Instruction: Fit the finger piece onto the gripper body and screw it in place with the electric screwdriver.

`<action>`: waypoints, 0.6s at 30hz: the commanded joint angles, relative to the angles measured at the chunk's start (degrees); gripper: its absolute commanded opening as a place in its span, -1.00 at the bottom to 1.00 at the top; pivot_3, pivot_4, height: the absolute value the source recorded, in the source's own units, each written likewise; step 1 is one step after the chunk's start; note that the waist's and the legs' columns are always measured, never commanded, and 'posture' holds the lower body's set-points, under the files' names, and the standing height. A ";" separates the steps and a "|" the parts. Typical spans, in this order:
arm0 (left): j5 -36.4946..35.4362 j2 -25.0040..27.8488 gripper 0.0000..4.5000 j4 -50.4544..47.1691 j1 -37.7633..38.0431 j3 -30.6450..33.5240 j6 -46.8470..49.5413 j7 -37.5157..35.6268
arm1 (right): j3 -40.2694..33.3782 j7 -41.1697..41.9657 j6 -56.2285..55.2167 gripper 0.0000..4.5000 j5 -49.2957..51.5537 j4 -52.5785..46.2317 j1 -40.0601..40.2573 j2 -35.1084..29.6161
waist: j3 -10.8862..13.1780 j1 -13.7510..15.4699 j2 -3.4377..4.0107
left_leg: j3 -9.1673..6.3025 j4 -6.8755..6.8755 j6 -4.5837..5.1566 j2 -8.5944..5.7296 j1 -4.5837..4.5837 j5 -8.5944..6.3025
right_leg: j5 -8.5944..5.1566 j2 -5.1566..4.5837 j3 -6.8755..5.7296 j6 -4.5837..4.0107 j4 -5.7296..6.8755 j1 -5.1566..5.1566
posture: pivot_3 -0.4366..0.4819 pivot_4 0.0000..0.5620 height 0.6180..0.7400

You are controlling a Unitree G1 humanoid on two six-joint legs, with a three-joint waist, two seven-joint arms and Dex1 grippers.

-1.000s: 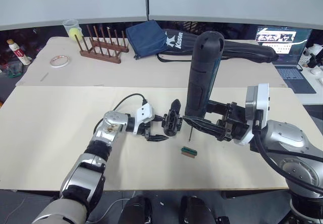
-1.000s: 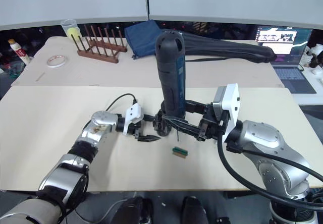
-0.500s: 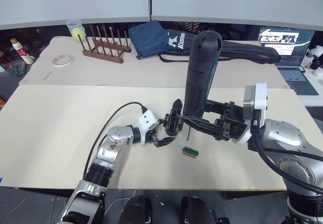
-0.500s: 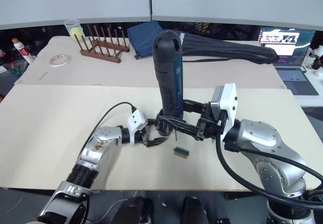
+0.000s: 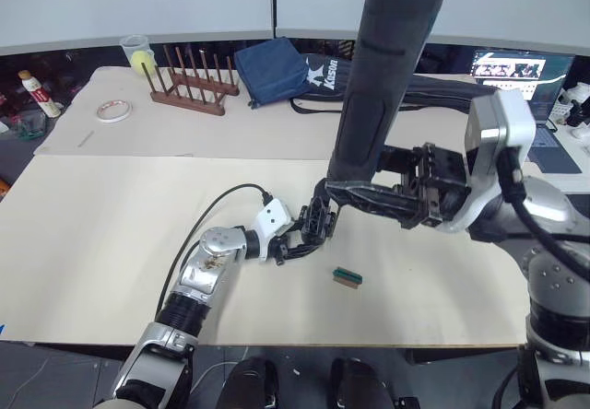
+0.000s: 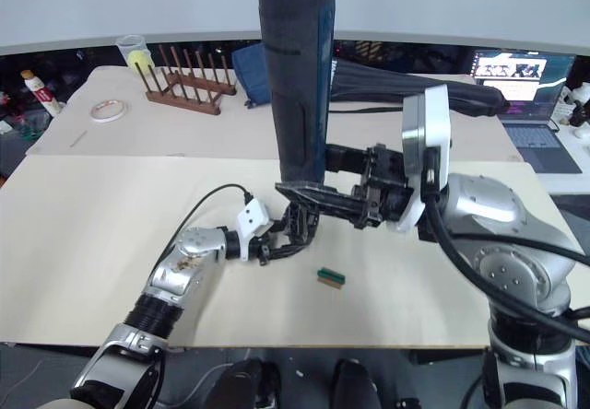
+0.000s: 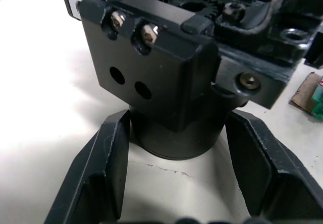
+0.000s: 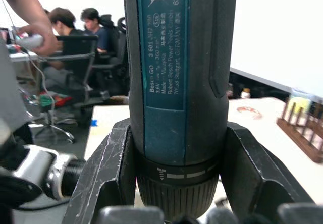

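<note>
The electric screwdriver is held upright in the right gripper, whose two black fingers are closed on the lower part of its dark barrel, one on each side, as is seen plainly in the right wrist view. The tool is raised above the near table, and its thin bit shows below the gripper's fingers in the left eye view. Just below and to the left of it, the gripper body is found on the table near the middle. The left gripper is placed around it, and in the left wrist view its fingers are seen spread to either side of the round base of the gripper body; whether they press on it cannot be told. Two screw heads and two empty holes are seen on the black block facing the left wrist camera. The finger piece cannot be picked out with certainty. A small green-and-red piece lies on the table to the right of the gripper body and nearer, apart from it. On the far table are seen a wooden rack, a blue bag, a roll of tape and, at the far right, a laptop.
</note>
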 commanded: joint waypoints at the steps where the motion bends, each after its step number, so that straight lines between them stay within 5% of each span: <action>1: -0.35 -0.33 0.03 -0.16 -1.43 -0.16 -1.07 -0.14 | 0.94 0.16 -0.19 -0.15 0.99 0.39 -4.01 1.40 | 0.00 0.15 0.00 | -0.01 -0.02 0.00 0.01 0.00 0.00 | 0.00 0.00 -0.03 0.00 -0.01 0.00 | -0.05 -0.47 1.00; 18: -0.41 0.70 0.03 -2.43 -0.45 -0.17 -0.21 -0.43 | 9.90 5.34 -4.18 -0.15 -11.61 8.94 -10.74 9.78 | -0.01 -0.07 0.01 | 0.10 -0.02 -0.02 0.00 -0.01 0.01 | 0.01 -0.01 -0.03 0.02 -0.02 -0.02 | -0.05 -0.47 1.00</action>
